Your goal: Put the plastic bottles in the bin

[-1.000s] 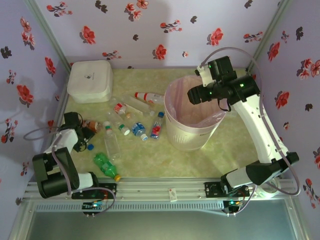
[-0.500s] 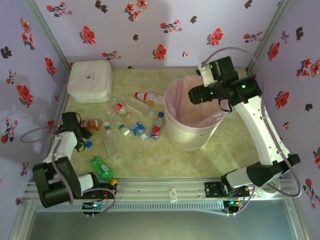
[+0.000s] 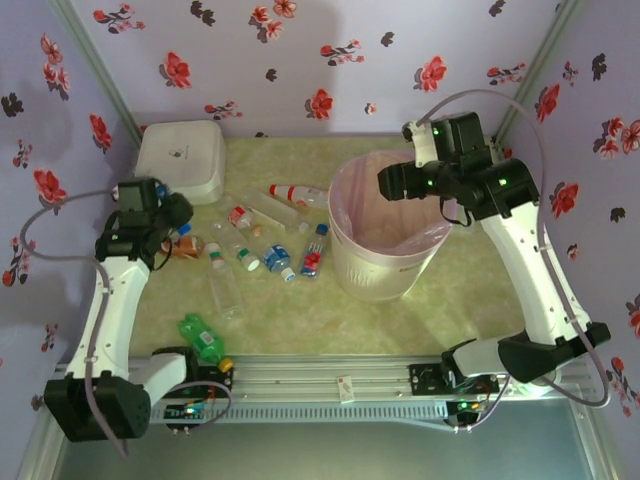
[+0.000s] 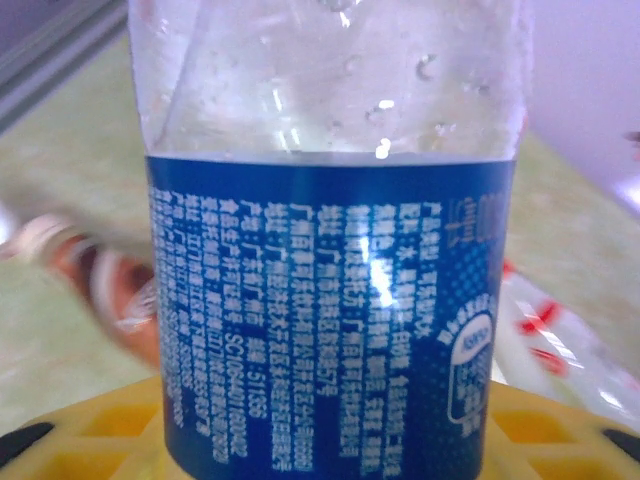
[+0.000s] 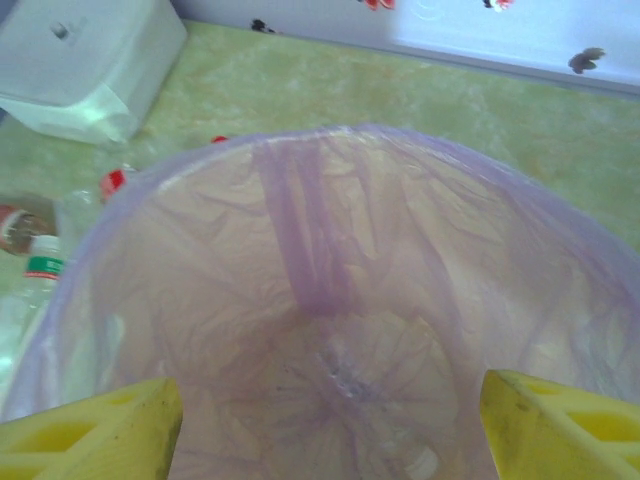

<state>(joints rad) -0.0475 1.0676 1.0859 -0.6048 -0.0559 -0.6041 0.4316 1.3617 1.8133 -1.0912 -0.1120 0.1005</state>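
Only stuff you can actually read is on the blue label [image 4: 330, 330] round the clear bottle [image 4: 330, 80] sitting right between the left claw's [image 4: 320, 455] yellow fingers [image 4: 90, 430]. It's dense white Chinese small print, turned sideways. Down near the claw I can pick out a code starting "SC" and the digits "51336" beside it. Towards the label's right edge there's a white oval badge [image 4: 470, 365], print too tiny to read. The white box [image 3: 180, 160] just beyond the claw has a small dark logo, unreadable. The labels on the loose bottles [image 3: 298, 193] are too small.
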